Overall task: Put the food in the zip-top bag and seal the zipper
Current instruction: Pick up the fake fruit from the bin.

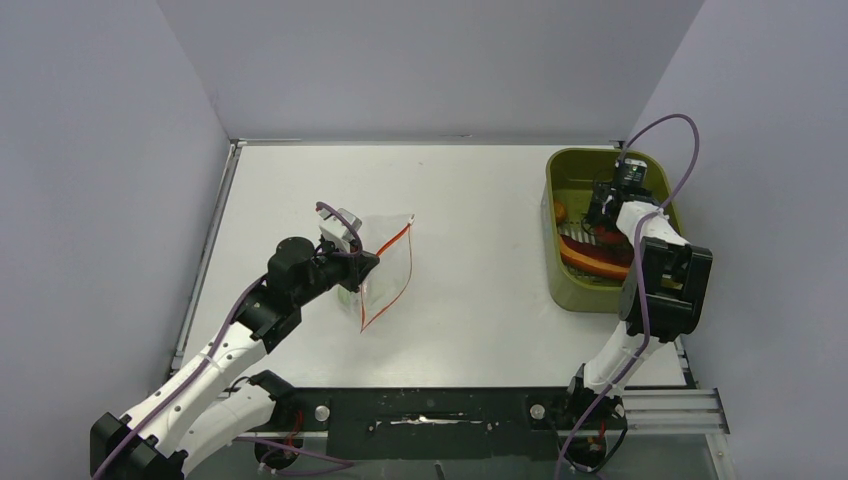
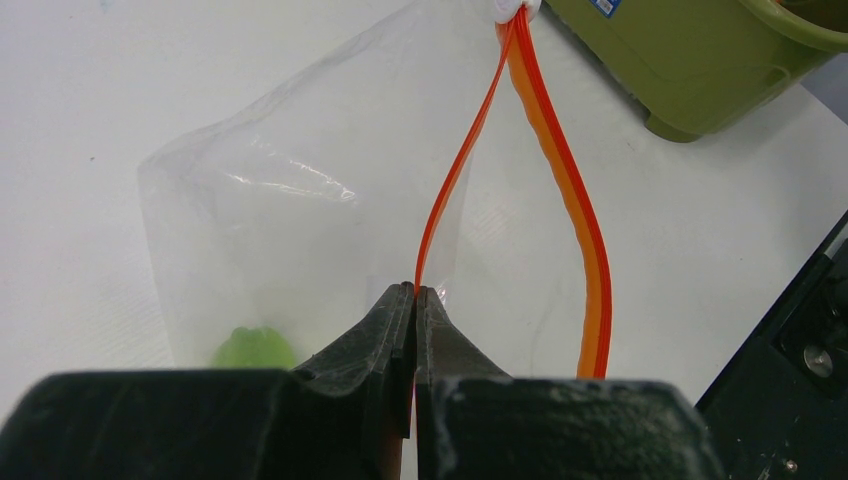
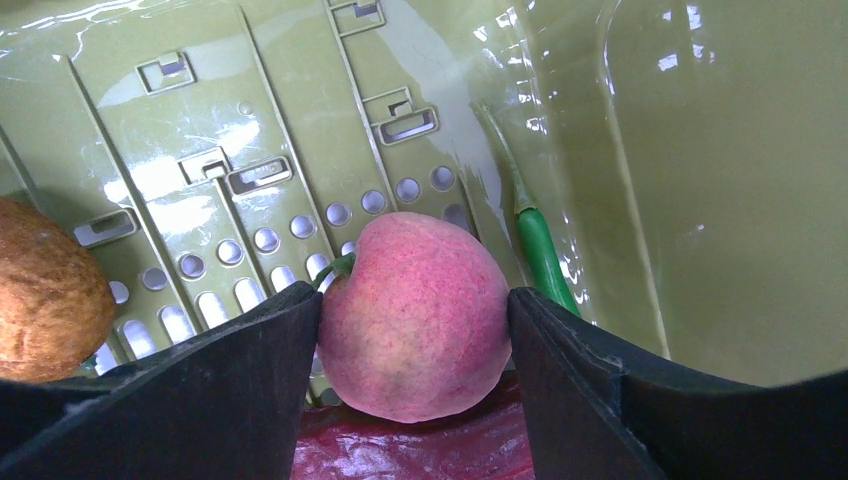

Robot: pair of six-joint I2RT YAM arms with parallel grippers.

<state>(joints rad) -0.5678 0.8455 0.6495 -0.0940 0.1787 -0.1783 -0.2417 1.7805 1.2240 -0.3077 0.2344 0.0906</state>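
Zip-top bag (image 1: pixel 385 265) sits left of the counter's (image 1: pixel 480 200) middle, nearer the left edge than the right, with its mouth gaping toward the right edge. We see the left end effector (image 2: pixel 415 292) pressed together on one lip of the zipper (image 2: pixel 585 220). That thin red-orange strip runs up from between the fingers, while the other lip bows away to the right. A green round slice (image 2: pixel 255 348) lies inside the clear pouch, low at its closed end.

By the counter's right edge, toward the far corner, stands the olive-green tub (image 1: pixel 560 290), and the right end effector (image 3: pixel 415 295) reaches down into it. Its fingers (image 3: pixel 250 380) sit wide around the pink-red ball fruit (image 3: pixel 415 345), one against each flank. The fruit rests on the brown-red steak-like slab (image 3: pixel 420 455). A brown rounded piece (image 3: pixel 40 290) lies to one side on the tub's slotted floor, and a slim green pepper-like piece (image 3: pixel 545 260) lies on the other, by the wall.
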